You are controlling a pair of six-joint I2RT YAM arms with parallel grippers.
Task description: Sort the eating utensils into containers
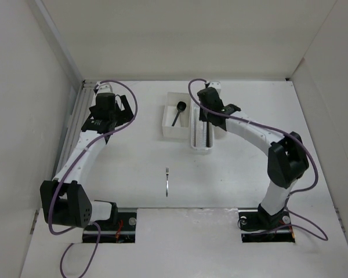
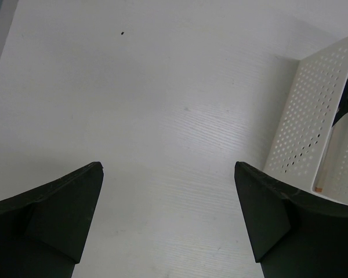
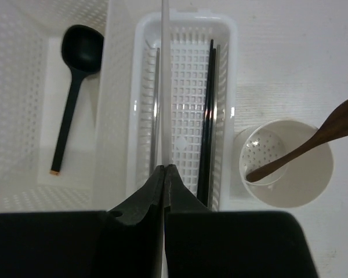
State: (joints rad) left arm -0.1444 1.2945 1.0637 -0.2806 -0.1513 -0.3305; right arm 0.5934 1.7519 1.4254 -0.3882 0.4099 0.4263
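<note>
My right gripper (image 3: pixel 165 168) is shut on a pale chopstick (image 3: pixel 164 69) and holds it lengthwise over the white oblong perforated basket (image 3: pixel 226 35). In the basket lie dark chopsticks (image 3: pixel 209 116) and a grey one (image 3: pixel 156 104). The black spoon (image 3: pixel 75 87) lies in the white square box (image 3: pixel 23 191). The dark brown fork (image 3: pixel 307 145) leans in the cream cup (image 3: pixel 313 191). The small silver fork (image 1: pixel 167 182) lies on the table in front of the box (image 1: pixel 167 124). My left gripper (image 2: pixel 168 168) is open and empty over bare table left of the box.
White enclosure walls stand at the left, back and right of the table (image 1: pixel 133 168). In the top view the right arm (image 1: pixel 249 130) arches over the basket (image 1: pixel 200 142) and hides the cup. The box's perforated wall (image 2: pixel 313 116) is just right of my left gripper.
</note>
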